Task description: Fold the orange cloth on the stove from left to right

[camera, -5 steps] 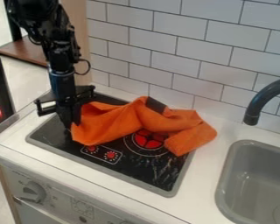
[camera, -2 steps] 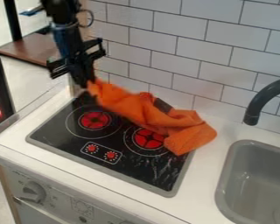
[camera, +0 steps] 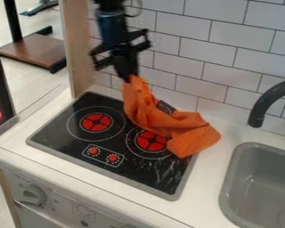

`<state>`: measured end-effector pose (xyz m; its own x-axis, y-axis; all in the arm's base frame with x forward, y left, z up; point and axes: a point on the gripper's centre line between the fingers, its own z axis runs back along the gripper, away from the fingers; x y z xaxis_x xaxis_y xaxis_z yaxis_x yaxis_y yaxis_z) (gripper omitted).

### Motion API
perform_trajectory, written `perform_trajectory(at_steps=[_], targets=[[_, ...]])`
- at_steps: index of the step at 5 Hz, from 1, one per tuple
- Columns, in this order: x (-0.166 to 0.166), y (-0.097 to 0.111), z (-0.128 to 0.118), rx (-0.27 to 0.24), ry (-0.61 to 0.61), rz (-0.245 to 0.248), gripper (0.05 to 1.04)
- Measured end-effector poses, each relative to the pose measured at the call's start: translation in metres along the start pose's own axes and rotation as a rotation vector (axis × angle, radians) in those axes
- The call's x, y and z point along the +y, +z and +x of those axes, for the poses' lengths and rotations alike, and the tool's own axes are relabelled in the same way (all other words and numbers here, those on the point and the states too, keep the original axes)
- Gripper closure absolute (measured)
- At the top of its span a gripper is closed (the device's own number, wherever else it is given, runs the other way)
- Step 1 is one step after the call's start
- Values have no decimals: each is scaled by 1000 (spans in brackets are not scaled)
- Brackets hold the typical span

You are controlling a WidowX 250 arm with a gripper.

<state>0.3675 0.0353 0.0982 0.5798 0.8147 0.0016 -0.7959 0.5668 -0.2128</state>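
Observation:
The black gripper point(camera: 128, 78) hangs above the back of the stove, shut on one corner of an orange cloth point(camera: 151, 111). From the fingers the cloth slopes down to the right. Its far end lies folded over the stove's right back edge and the white counter. A dark patch shows on the cloth near its middle. Under it, the black stove top point(camera: 67, 138) has two red burners; the cloth partly overlaps the right one, while the left one is uncovered.
A grey sink point(camera: 258, 187) is set into the counter at the right, with a dark curved faucet point(camera: 264, 104) over its back edge. Behind the stove rises a white tiled wall point(camera: 216, 58). A wooden panel point(camera: 79, 44) stands at the stove's back left.
The gripper has risen and moved right, lifting the cloth's left end off the stove and uncovering the left burner. The cloth's right end has stayed in place.

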Motion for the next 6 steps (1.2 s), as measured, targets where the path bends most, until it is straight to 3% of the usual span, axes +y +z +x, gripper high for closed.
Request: perform_trajectory(at_steps=[2, 3, 5, 6], targets=[[-34, -40, -44, 45, -83, 60, 1020], [-41, -68, -52, 66, -93, 90, 1020], [-43, -98, -50, 56, -90, 136, 993], [-43, -98, -50, 60, -79, 132, 818]])
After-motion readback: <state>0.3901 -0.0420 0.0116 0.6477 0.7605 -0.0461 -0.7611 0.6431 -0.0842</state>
